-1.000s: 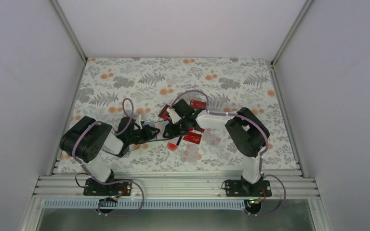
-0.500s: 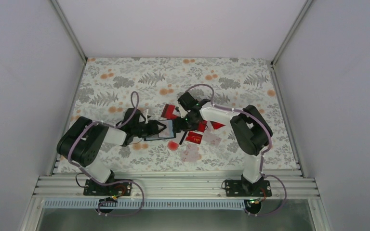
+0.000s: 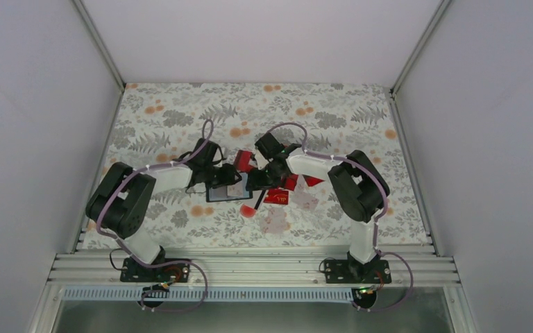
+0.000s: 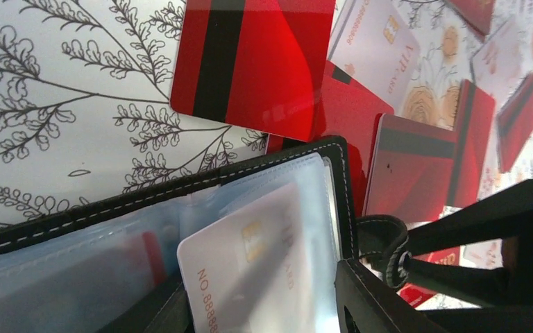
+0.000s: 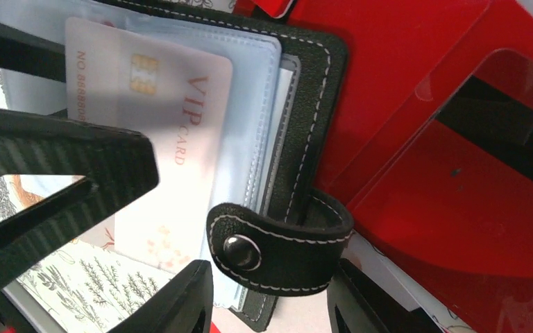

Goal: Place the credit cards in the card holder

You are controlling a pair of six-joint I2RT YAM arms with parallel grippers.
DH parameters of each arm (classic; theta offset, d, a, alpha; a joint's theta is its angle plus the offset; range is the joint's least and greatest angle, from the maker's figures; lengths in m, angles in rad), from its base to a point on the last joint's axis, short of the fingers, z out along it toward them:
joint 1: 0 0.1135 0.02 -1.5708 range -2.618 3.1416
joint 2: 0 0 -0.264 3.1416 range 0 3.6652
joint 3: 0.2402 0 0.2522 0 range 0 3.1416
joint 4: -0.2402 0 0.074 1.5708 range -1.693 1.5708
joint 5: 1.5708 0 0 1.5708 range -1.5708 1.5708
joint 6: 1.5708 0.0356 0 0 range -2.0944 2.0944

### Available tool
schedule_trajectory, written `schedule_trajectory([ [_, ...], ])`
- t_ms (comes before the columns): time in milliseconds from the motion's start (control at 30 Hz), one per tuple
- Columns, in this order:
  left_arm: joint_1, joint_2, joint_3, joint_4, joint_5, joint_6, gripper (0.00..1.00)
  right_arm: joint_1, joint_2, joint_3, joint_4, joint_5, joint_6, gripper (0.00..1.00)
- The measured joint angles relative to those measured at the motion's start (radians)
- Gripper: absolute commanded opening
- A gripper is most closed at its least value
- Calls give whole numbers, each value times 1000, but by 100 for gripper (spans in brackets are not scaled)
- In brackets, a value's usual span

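— How far along am I?

— Barely started, I'd say. One pale card (image 5: 173, 104) sits partway in a clear sleeve of the card holder (image 5: 319, 90), which lies open beneath both your end effectors.

— And the rest?

— Several red credit cards (image 4: 253, 62) lie loose on the surface (image 4: 55, 125), just beyond your left end effector (image 4: 264, 305). Its jaws straddle the pale card. Your right end effector (image 5: 267, 295) straddles the strap (image 5: 277, 243). Neither one is clamped.

Even soft overhead light, faint shadows, overview sharp, wrist views clear up close
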Motion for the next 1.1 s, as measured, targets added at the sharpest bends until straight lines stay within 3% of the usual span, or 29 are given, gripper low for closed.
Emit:
schedule_trajectory([
  [167,-39,34,116,-164,-64,15,72,0,1,0,16,-13,3,38],
  [333,-63,49,200,-303,-160,14,84,0,1,-11,51,-30,12,37],
  [533,-72,64,258,-441,-254,14,86,0,2,-31,79,-42,19,35],
  [700,-78,68,270,-482,-275,10,80,0,2,-40,102,-52,19,33],
  [867,-78,71,281,-514,-290,-11,63,0,2,-49,122,-68,21,30],
  [967,-78,71,283,-535,-304,-18,64,0,2,-51,128,-76,22,30],
  [1100,-79,70,296,-565,-320,-22,79,0,2,-52,129,-85,22,31],
])
